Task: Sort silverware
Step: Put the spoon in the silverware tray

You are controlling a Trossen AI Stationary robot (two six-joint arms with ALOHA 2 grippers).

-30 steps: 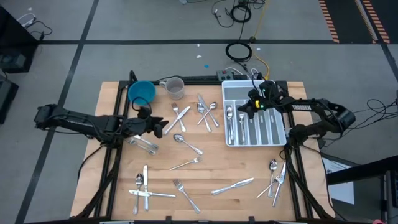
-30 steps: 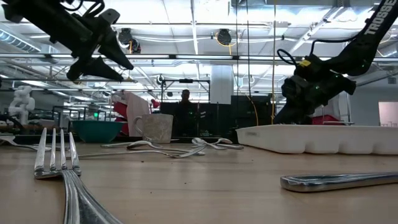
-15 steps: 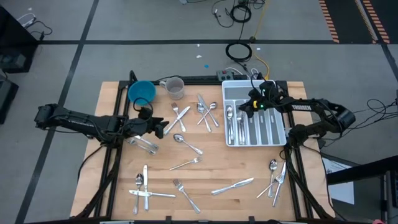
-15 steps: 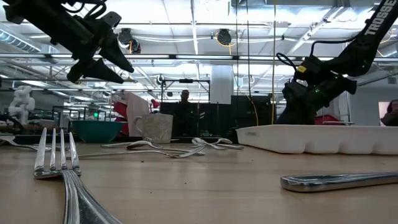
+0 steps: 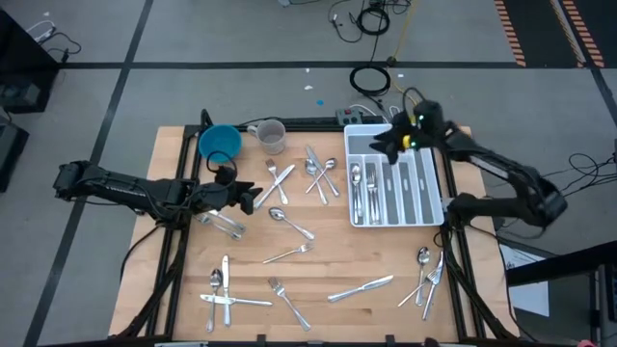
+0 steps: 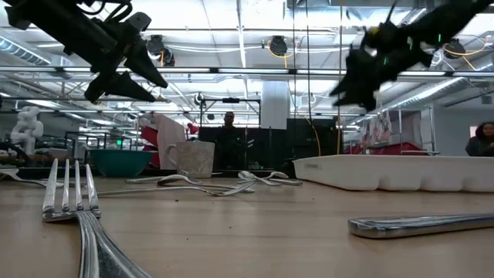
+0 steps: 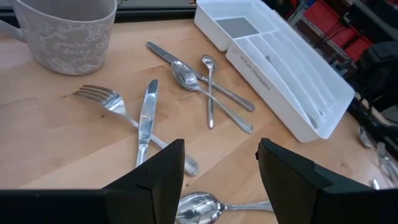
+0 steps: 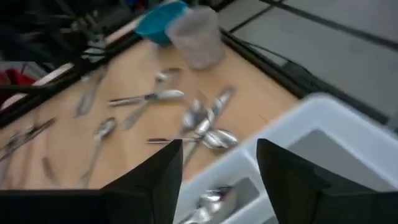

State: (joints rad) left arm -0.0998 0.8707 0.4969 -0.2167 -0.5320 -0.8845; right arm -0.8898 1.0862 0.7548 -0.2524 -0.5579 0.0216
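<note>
Right end effector [image 5: 386,146]: raised above the far end of the white tray [image 5: 436,204], fingers spread apart and empty, as its wrist view confirms. In the low view it hangs well clear of the tray rim.

Left end effector [image 5: 253,198]: held above the tabletop [image 5: 328,260] left of centre, fingers parted, nothing between them. Its wrist view looks past the fingers onto a fork [image 7: 118,109] and a knife [image 7: 145,121] lying crossed, with a spoon bowl [image 7: 198,208] just beside the fingers.

Silverware: scattered over the tabletop in several groups.
- Several pieces already lie in the tray's compartments [image 5: 359,188].
- A cluster of spoons and a knife [image 5: 323,173] lies just left of the tray.
- A spoon [image 5: 289,222] and a fork [image 5: 287,254] lie near the centre.
- A group at the near left [image 5: 224,289], a fork [image 5: 287,301] and a knife [image 5: 362,287] along the near edge.
- A further group at the near right corner [image 5: 427,275].

Other items: a blue bowl [image 5: 220,143] and a grey mug [image 5: 271,135] stand at the far left of the tabletop, near each other. A person shows in the room beyond, at the low view's right edge.
</note>
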